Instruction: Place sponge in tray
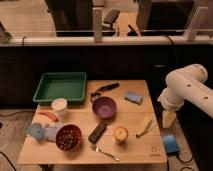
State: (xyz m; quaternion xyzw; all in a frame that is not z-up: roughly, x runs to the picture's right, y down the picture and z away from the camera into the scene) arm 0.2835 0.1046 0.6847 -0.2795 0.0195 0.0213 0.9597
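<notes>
Camera view, near edge first: I note a fork [106, 153] on the wooden table [135, 147], then a dark red bowl [68, 137] holding many small dark round berries, a black bar [97, 132] and a yellowish round fruit [120, 134]. Just off the table's right edge the gripper [168, 118] hangs from the white arm [187, 90], which the frame cuts off. I cannot tell whether the gripper is released or clenched. A purple bowl [104, 107] sits mid-table. Farther back, the blue sponge [133, 97] lies near the right rear corner, well apart from the green tray [42, 92] at left rear.
</notes>
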